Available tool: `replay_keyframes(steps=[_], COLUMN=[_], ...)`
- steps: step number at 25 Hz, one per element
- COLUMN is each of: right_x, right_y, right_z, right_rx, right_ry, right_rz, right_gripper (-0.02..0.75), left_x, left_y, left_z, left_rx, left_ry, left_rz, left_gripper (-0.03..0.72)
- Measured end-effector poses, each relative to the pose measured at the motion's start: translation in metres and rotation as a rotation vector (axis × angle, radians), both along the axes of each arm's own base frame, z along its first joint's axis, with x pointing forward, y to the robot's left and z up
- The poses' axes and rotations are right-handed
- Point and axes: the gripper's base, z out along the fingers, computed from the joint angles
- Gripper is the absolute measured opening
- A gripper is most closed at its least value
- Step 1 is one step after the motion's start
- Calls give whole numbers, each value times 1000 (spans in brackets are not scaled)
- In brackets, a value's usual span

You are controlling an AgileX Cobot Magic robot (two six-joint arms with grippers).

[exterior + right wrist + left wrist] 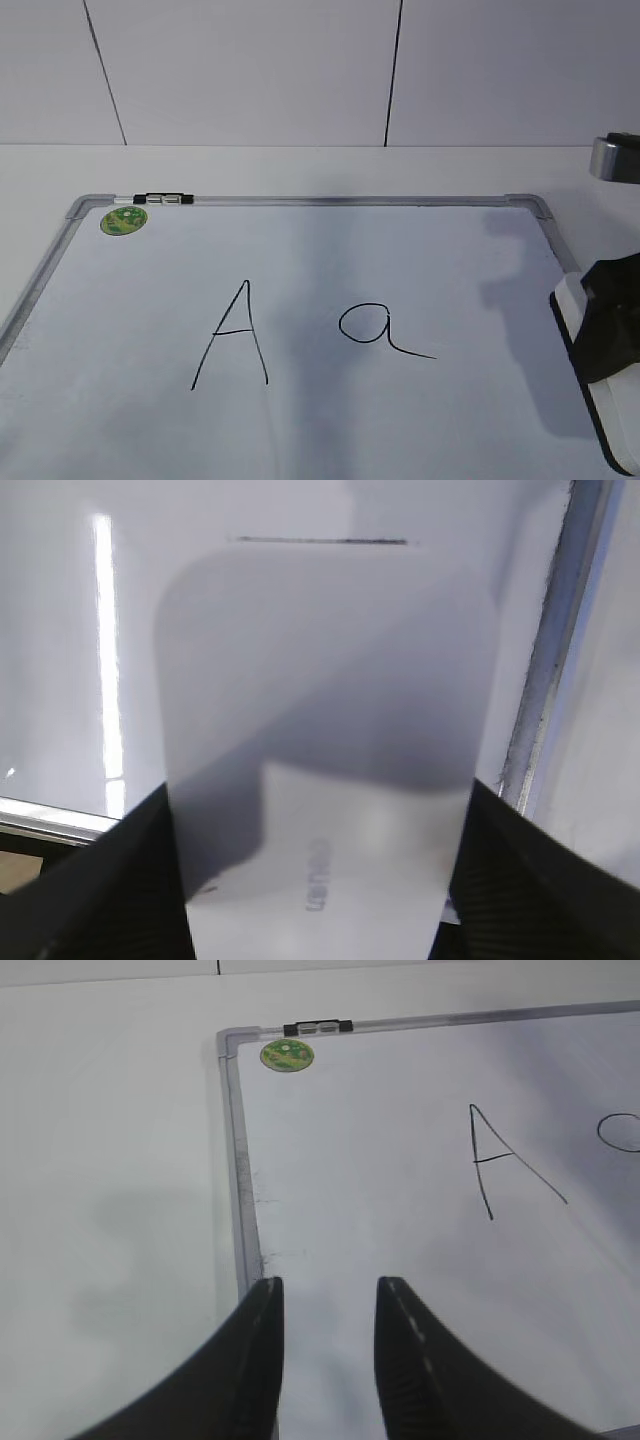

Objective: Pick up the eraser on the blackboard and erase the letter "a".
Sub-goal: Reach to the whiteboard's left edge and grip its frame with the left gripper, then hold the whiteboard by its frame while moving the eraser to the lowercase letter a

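The white blackboard [400, 260] with a grey frame lies flat on the table. The letter "a" [365, 325] is drawn right of centre, next to a capital "A" [232, 335]. My right gripper [612, 325] is at the board's right edge, shut on the eraser [573, 298], white with a black underside. In the right wrist view the eraser [320, 710] fills the space between the black fingers [320, 790], over the board beside its right frame [555, 650]. My left gripper [328, 1285] is open and empty over the board's left frame [240, 1190]. Only the "a"'s left edge [620, 1132] shows there.
A round green sticker [124, 220] sits in the board's far left corner, with a black and silver clip [162, 199] on the top frame beside it. A silver rounded part [615, 158] shows at the right edge. White table surrounds the board.
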Motion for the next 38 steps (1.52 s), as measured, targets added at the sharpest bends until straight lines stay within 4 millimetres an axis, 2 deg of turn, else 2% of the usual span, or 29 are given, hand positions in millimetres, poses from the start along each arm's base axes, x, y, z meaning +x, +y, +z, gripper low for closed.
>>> replay_keyframes(steps=[4,8,14,20,22,25,31,38], right_x=[0,0,0,1,1,1,0,0], right_y=[0,0,-2,-3,-3,-3,-2,-2], right_z=[0,0,0,0,0,0,0,0], right_rx=[0,0,-19,-32,-32,-32,-22,-22], right_ry=[-1,-1,-4,-8,-8,-8,-5,-5], right_rz=[5,7,12,18,18,16,13,13], right_gripper=[565,564,564,564,564,564,564,564], left_x=[7,38,107,177,197,224,257,298], left_y=[0,-1,-5,-5,-3,0,2,14], left_z=[3,14,25,24,18,-1,-43,-63], left_rx=[-4,-13,-53,-46,-23,26,76,87], left_ry=[42,209,485,624,645,720,842,875], left_rz=[-3,-2,-1,18,33,40,20,26], left_gripper=[319,365,373,374,375,375,374,327])
